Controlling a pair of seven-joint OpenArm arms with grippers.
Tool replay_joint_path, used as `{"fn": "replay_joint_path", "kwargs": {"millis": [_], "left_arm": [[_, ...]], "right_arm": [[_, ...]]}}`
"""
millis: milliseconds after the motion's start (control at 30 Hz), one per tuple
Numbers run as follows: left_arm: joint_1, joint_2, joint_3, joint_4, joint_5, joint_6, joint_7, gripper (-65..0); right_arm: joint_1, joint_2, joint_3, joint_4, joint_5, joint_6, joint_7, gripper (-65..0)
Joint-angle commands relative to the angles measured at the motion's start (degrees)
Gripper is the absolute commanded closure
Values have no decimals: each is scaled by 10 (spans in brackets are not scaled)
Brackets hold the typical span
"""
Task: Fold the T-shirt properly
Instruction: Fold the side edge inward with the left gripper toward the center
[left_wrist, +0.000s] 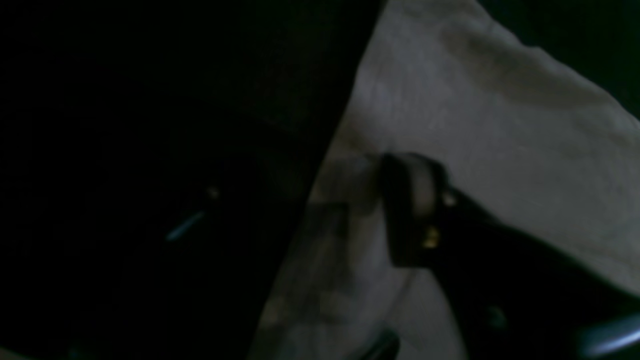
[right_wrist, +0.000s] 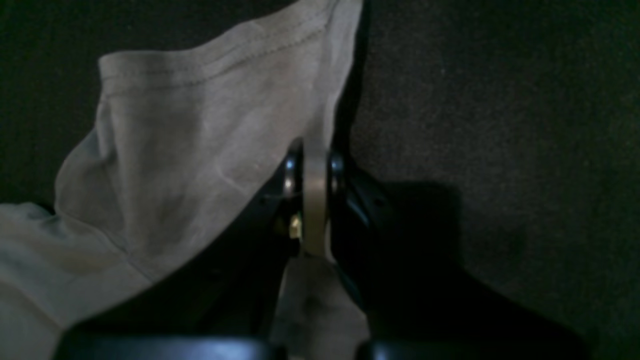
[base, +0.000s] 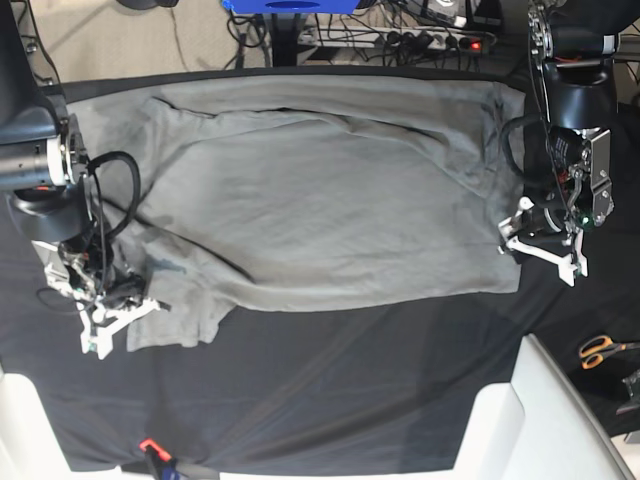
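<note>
1. In the right wrist view, the right gripper (right_wrist: 315, 200) has its two dark fingers pressed together on a thin fold of the T-shirt (right_wrist: 200, 150); the pale cloth shows as a narrow strip between the pads and comes out again below them.
2. From that pinch the shirt spreads up and to the left of the gripper, with a stitched hem running along its upper edge. The cloth is lifted and draped there, not lying flat.
3. To the right of the right gripper lies only the black table cloth (right_wrist: 500, 125), with the gripper's shadow on it.
4. In the left wrist view, one finger of the left gripper (left_wrist: 400, 210) rests against the grey shirt (left_wrist: 500, 140) near its edge. The picture is dark and blurred, and the second finger shows only faintly in the dark, but the jaws are not closed on the cloth.
5. The shirt's edge runs slantwise between the left gripper's open fingers; beyond it everything is black.
6. In the base view the T-shirt (base: 320, 200) lies spread wide across the black table cloth (base: 350, 400), between the two arms.
7. The right gripper (base: 110, 315) sits at the shirt's lower left corner, at the sleeve.
8. The left gripper (base: 540, 245) sits at the shirt's right edge.
9. Orange-handled scissors (base: 603, 349) lie well to the right of the shirt, beyond the left gripper.
</note>
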Motion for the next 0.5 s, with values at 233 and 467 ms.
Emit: {"fn": "replay_joint_path", "kwargs": {"millis": [233, 467], "left_arm": [[-33, -9, 32, -41, -5, -4, 5, -202], [-33, -5, 50, -40, -5, -4, 5, 0]], "right_arm": [[-13, 8, 1, 61, 6, 2, 6, -2], [-13, 8, 3, 61, 6, 2, 6, -2]]}}
